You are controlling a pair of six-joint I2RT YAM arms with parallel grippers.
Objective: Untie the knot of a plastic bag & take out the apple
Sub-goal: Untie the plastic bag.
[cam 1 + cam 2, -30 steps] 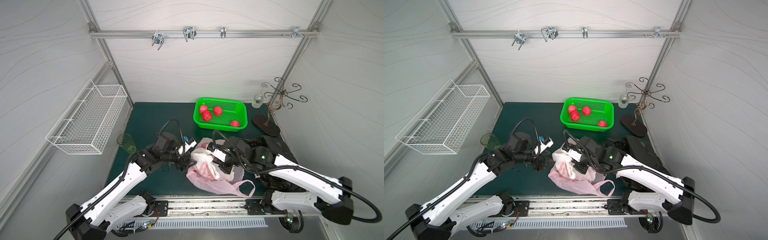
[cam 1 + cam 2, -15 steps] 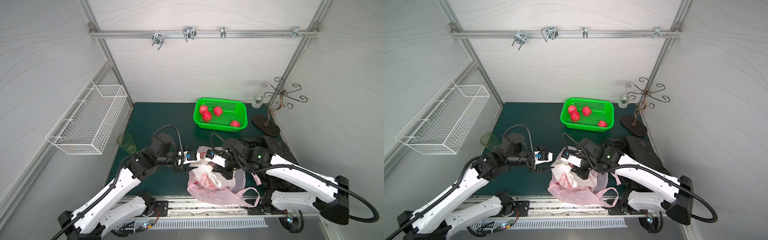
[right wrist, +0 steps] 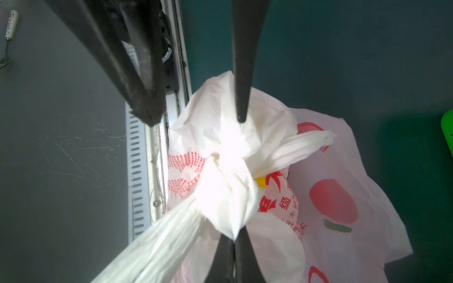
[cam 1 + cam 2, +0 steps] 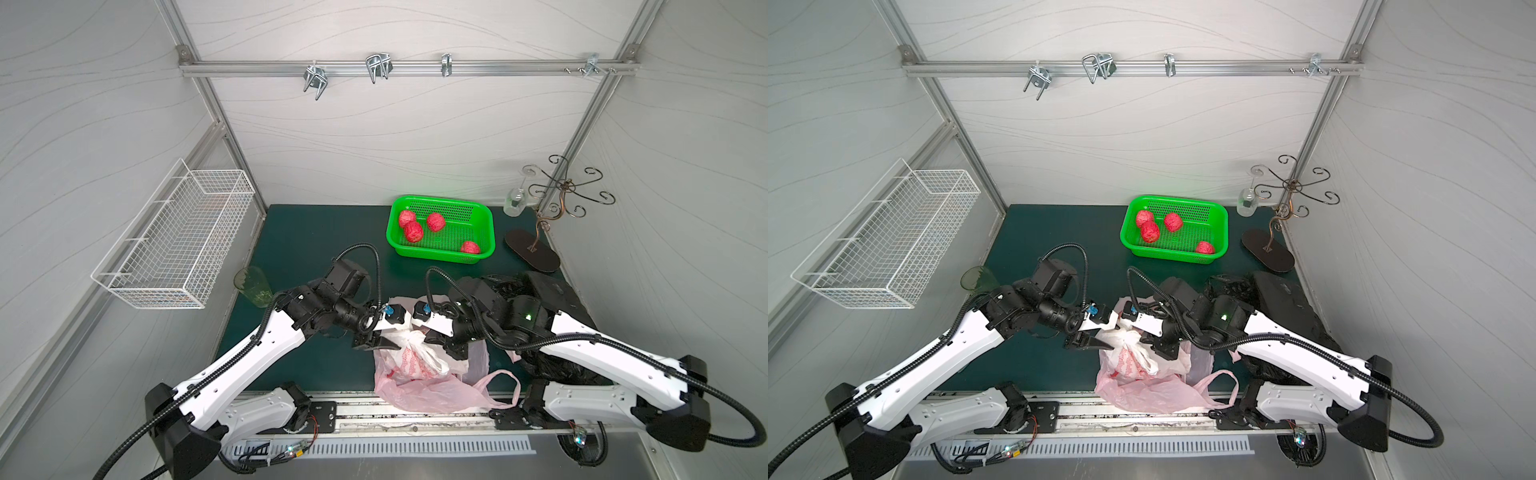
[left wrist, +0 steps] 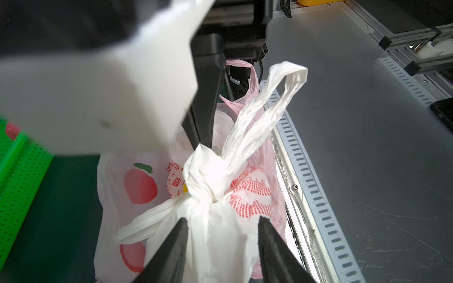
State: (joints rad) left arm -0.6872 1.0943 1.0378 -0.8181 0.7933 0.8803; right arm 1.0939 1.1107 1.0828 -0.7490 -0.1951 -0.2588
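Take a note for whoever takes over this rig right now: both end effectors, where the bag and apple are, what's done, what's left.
Left end effector: open, straddling the bag just under the knot.
Right end effector: shut on plastic at the knot, holding it up.
Bag: at the front edge of the mat.
Apple: not visible; cannot tell it from the fruit printed on the bag.
Done: bag gripped by the right.
Left: untie the knot, take out the apple.

Red Chinese characters printed on the plastic bag point(image 3: 269, 191), one legible as 级 in the right wrist view, others too crumpled to read.
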